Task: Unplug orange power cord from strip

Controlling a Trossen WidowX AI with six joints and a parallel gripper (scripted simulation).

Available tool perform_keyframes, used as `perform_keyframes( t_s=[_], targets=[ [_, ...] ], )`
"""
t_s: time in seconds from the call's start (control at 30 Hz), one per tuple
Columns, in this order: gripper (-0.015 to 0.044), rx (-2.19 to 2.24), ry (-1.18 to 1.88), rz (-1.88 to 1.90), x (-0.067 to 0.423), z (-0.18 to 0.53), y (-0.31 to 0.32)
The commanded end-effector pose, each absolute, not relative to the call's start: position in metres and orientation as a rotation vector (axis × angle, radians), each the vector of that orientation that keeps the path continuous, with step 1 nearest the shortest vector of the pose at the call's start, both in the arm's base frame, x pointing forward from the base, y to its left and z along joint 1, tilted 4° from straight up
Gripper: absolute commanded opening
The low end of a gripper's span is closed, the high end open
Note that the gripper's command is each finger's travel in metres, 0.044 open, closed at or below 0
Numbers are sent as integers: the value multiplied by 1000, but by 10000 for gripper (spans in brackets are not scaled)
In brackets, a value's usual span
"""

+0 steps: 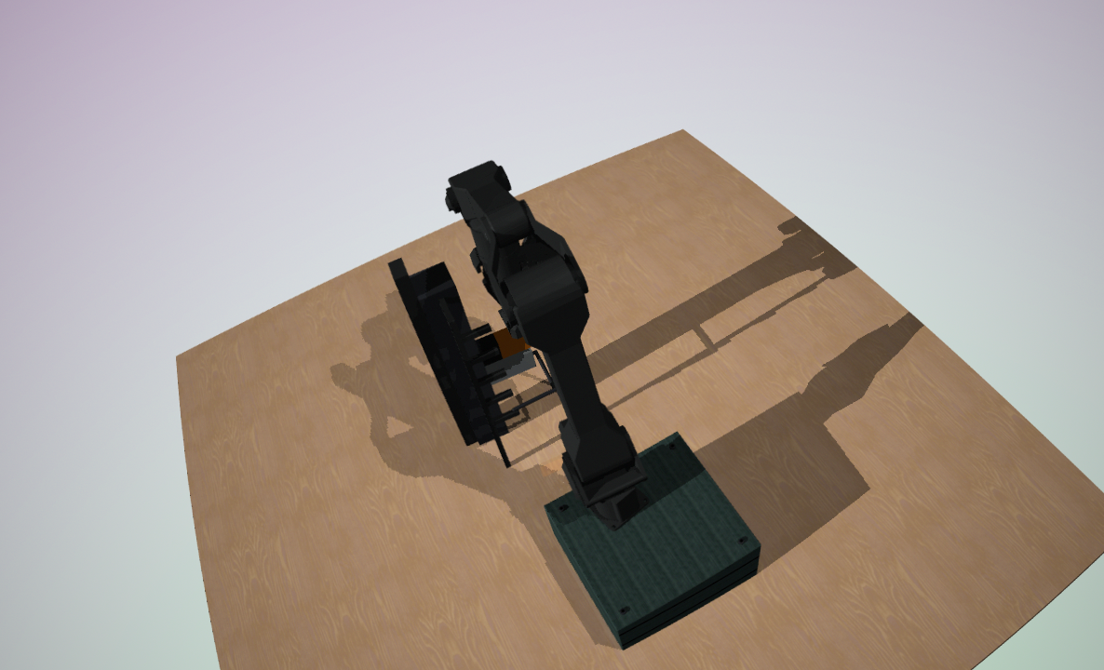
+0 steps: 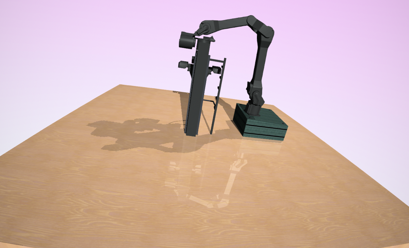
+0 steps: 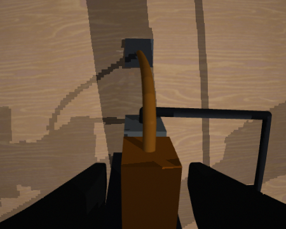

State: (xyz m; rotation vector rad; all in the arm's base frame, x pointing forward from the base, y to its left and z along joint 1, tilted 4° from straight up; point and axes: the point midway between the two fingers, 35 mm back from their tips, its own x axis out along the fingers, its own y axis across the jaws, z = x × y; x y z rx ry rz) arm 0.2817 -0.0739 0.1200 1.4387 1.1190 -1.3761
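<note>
The dark power strip (image 1: 435, 354) (image 2: 198, 92) stands upright on the table. The orange plug (image 1: 508, 342) (image 3: 150, 197) sits at its socket side; the contact itself is hidden in the wrist view. The orange cord (image 3: 149, 98) curves from the plug down to a small grey block (image 3: 144, 44). My gripper (image 3: 147, 173) is partly open, with one black finger on each side of the plug. A gap shows between the plug and each finger, wider on the left than on the right at the tips. The arm or the strip hides the fingertips in the top and exterior views.
A grey box (image 1: 518, 365) (image 3: 138, 124) is beside the plug. A thin black frame (image 2: 219, 86) (image 3: 213, 112) stands close to the strip, on the right in the wrist view. The arm's green base block (image 1: 664, 542) (image 2: 264, 127) rests on the table (image 1: 330, 542) (image 2: 107, 209).
</note>
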Motion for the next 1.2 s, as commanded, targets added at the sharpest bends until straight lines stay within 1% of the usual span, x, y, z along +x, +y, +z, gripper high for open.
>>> perform_keyframes(
  t_s=[0.0, 0.57, 0.7, 0.97, 1.17],
  targets=[
    [160, 1444, 1124, -1375, 282, 120, -66],
    [160, 1444, 1124, -1374, 283, 109, -63],
    [55, 1438, 1121, -1374, 283, 111, -64],
    [2, 1438, 1121, -1374, 283, 111, -64],
    [0, 1438, 1121, -1374, 282, 111, -70]
  ],
)
